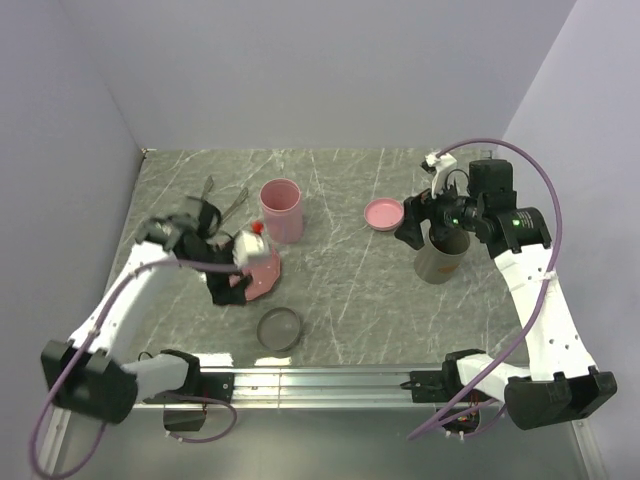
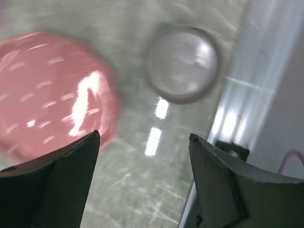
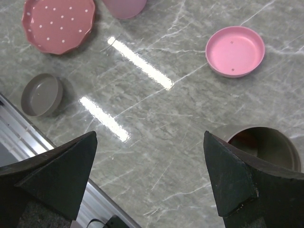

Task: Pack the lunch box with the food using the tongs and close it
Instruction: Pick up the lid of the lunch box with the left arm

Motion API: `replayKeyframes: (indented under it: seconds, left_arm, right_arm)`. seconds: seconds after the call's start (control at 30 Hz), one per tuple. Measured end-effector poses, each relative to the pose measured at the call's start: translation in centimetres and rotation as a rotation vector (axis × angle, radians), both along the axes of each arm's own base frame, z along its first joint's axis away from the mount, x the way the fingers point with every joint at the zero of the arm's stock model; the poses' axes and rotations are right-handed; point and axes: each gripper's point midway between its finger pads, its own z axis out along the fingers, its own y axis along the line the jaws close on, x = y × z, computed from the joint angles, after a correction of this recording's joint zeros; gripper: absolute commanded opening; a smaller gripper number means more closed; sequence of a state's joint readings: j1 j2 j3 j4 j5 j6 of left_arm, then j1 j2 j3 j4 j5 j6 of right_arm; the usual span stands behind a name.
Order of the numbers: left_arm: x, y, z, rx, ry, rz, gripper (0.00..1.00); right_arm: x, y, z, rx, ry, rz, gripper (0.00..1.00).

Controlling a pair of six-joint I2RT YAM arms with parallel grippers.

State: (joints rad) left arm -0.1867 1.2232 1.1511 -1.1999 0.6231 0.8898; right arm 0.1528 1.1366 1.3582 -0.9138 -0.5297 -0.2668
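Observation:
The pink dotted plate (image 1: 266, 274) (image 3: 59, 21) lies left of centre and looks bare in the right wrist view. My left gripper (image 1: 228, 290) (image 2: 144, 135) hovers at its near edge, open, with only blurred tabletop between the fingers. Thin silvery tongs (image 1: 236, 203) lie at the back left, beside a tall pink lunch box tub (image 1: 282, 210). A grey tub (image 1: 440, 258) (image 3: 266, 145) stands on the right, with a reddish bit of food (image 3: 243, 138) showing inside it. My right gripper (image 1: 412, 232) (image 3: 150, 134) is open and empty just left of that tub.
A pink lid (image 1: 384, 213) (image 3: 235, 51) lies upturned between the two tubs. A grey lid (image 1: 279, 328) (image 2: 182, 63) (image 3: 42, 94) rests near the front rail (image 1: 320, 380). Grey walls close in the table on three sides.

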Motion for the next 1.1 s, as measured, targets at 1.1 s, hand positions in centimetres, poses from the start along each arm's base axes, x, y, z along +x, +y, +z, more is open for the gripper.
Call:
replayKeyframes:
  seconds: [1.1]
  left_arm:
    - [-11.9,-6.6,-13.6,0.289,-0.065,-0.689,0.47]
  right_arm:
    - [0.0,-0.5,-0.9,-0.021,0.024,-0.034,1.0]
